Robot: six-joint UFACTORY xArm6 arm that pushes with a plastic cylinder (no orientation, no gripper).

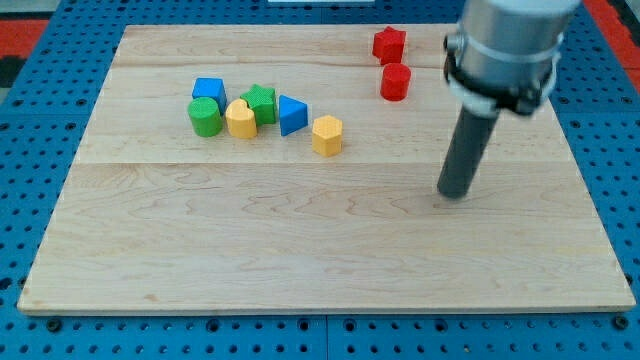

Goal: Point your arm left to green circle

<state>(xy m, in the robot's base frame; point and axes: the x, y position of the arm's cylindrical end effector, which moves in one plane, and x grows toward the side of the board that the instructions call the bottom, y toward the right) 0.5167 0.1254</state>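
- You see eight blocks in all on the wooden board (320,240): two green, two blue, two yellow, two red.
- The green circle (205,117) sits at the far left of a cluster in the board's upper left part; it is the leftmost block of all.
- The second green piece is a green star (261,103), just to the right of the cluster's middle.
- The two blues: a blue cube (209,90) directly above the green circle and touching it, and a blue triangle (291,114) just right of the green star.
- The two yellows: a yellow heart (240,118) between the green circle and the green star, touching both as far as you can tell, and a yellow hexagon (327,135) lower right of the blue triangle, close beside it.
- The two reds stand apart near the view's top: a red star (389,44) and, just below it, a red cylinder (396,82).
- There is one rod only; it has no jaws, so nothing is clenched or held.
- My tip (455,194) rests on bare wood at the view's right, below and to the right of the red cylinder, well apart from the green circle and touching no block.
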